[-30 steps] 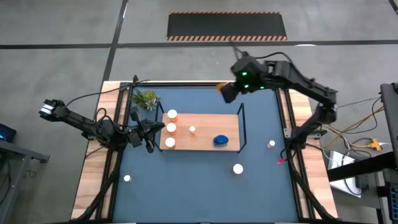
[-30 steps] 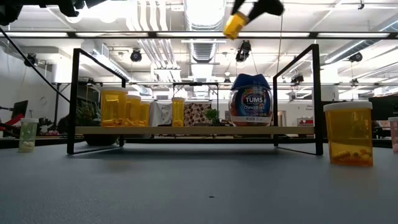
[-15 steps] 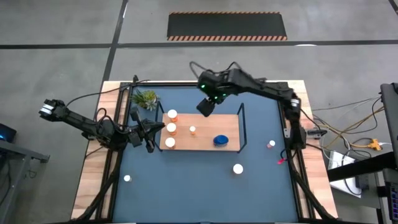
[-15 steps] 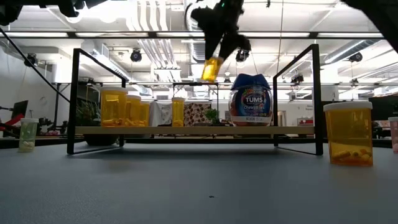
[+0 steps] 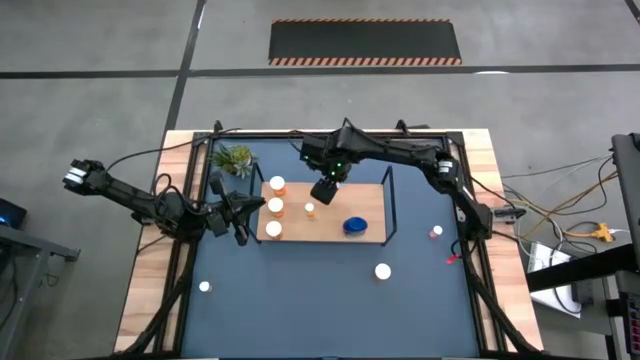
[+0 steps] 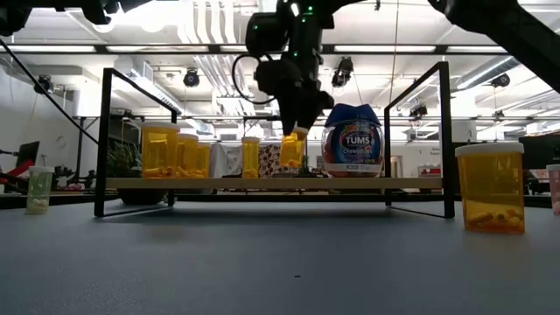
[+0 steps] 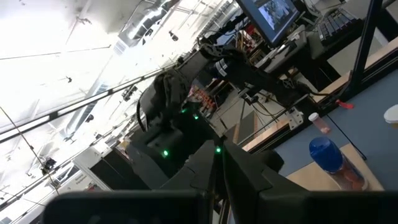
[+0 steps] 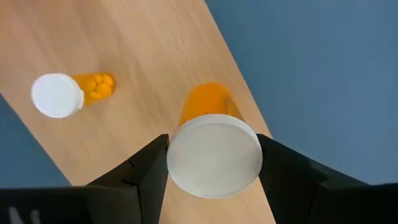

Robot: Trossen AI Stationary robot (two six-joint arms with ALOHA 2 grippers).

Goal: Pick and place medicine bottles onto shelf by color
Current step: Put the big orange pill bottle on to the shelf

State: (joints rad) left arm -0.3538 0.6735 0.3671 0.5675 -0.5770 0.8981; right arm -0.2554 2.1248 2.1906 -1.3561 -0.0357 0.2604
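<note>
The right gripper (image 8: pixel 213 163) is clamped on the white cap of an orange bottle (image 6: pixel 292 149), held over the shelf (image 5: pixel 370 232) near its far edge. This looks like the placing step: lower it straight down, then let go. Open board lies beneath, between a small orange bottle (image 8: pixel 71 93) and the blue bottle (image 5: pixel 354 225). The left gripper (image 5: pixel 240 212) waits just beside the shelf's wire end; its fingers cannot be told
</note>
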